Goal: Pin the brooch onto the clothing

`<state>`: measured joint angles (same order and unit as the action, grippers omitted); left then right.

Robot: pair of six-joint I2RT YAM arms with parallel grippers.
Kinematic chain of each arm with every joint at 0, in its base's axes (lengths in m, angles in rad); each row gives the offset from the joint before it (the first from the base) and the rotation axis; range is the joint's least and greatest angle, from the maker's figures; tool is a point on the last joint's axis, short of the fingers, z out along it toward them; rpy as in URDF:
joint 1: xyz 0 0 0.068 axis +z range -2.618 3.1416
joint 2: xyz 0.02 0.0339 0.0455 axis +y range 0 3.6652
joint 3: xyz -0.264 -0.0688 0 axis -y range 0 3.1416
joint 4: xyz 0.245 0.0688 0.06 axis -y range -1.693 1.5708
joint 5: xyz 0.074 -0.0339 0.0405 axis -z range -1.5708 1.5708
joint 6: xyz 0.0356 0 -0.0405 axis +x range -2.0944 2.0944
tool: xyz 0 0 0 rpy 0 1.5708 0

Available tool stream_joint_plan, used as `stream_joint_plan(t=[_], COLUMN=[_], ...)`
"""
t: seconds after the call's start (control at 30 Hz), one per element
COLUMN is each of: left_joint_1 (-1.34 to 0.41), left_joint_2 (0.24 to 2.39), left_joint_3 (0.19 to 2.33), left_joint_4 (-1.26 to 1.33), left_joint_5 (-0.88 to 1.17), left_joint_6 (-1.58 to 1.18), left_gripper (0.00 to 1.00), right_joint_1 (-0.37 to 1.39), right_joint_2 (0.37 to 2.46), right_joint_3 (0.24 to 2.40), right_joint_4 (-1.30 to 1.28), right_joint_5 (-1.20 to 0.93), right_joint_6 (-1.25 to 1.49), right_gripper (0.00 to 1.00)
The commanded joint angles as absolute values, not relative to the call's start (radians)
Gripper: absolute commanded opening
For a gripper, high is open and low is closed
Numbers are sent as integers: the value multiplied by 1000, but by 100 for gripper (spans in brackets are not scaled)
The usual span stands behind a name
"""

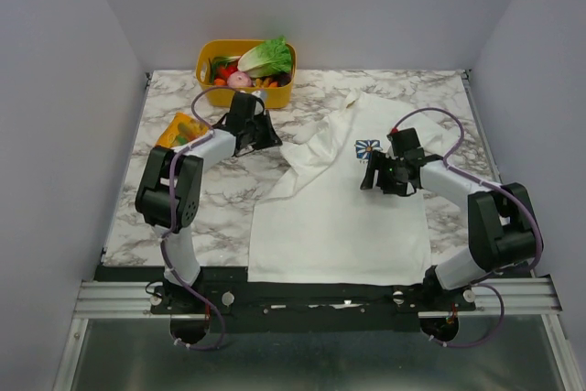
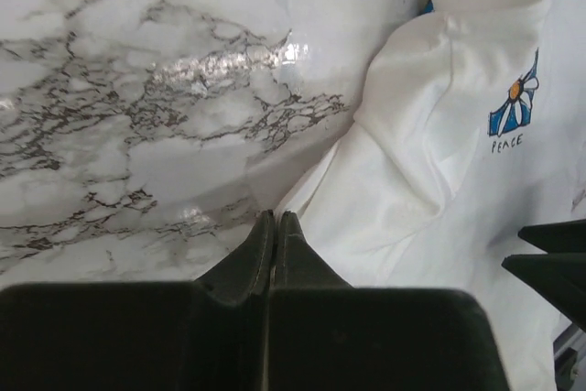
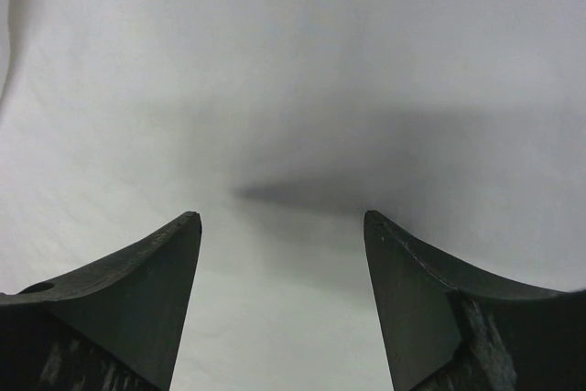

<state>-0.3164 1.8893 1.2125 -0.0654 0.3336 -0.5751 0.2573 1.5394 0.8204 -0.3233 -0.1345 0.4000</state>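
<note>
The clothing (image 1: 339, 217) is a white T-shirt spread over the marble table, with a blue flower print (image 1: 368, 148) on its chest. My left gripper (image 1: 265, 139) is shut, its tips (image 2: 276, 215) pressed together right at the edge of the shirt's left sleeve (image 2: 394, 190). The sleeve's edge is pinched between them. My right gripper (image 1: 374, 176) hovers open over the shirt's chest, just below the print; only white fabric (image 3: 293, 89) shows between its fingers (image 3: 282, 217). The brooch is out of view in every frame.
A yellow basket (image 1: 245, 75) of toy vegetables stands at the back, just behind my left gripper. An orange snack packet (image 1: 180, 128) lies at the left beside my left arm. Bare marble (image 2: 137, 116) stretches left of the sleeve.
</note>
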Motion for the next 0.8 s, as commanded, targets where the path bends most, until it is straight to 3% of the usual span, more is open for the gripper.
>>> stream_joint_plan(t=[0.0, 0.73, 0.77], left_joint_1=[-292, -164, -161], left_joint_2=[1799, 1560, 1577], left_joint_3=[1276, 1186, 1184], left_joint_4=[-83, -141, -149], left_joint_5=[210, -232, -232], left_joint_6=[-522, -446, -449], left_gripper=[0, 0, 13], right_joint_1=[261, 261, 261], right_joint_2=[1520, 1557, 1557], right_joint_3=[801, 805, 807], right_joint_4=[-341, -348, -348], right_joint_5=[-150, -156, -158], right_joint_6=[411, 434, 434], right_gripper=[80, 81, 81])
